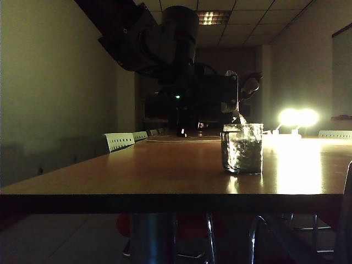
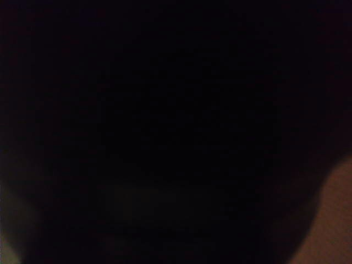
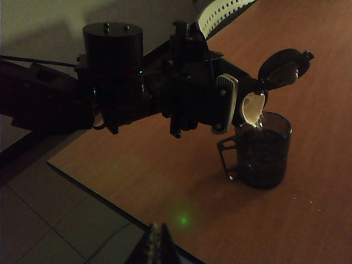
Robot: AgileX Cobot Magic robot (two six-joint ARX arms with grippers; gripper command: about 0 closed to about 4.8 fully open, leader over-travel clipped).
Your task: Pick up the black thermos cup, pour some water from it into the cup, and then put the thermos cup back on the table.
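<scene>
While the room is dim, the right wrist view shows the left gripper (image 3: pixel 223 104) clamped around the black thermos cup (image 3: pixel 250 107), which is tipped over toward the cup (image 3: pixel 264 151) with its flip lid (image 3: pixel 283 66) swung open and its pale spout just above the rim. Water runs in a thin stream from spout to glass, and the cup stands upright on the table (image 1: pixel 165 165), partly filled, to the right of the middle in the exterior view. Right gripper (image 3: pixel 157 245) hangs well apart over the table edge, its fingertips together; the left wrist view is nearly all black.
</scene>
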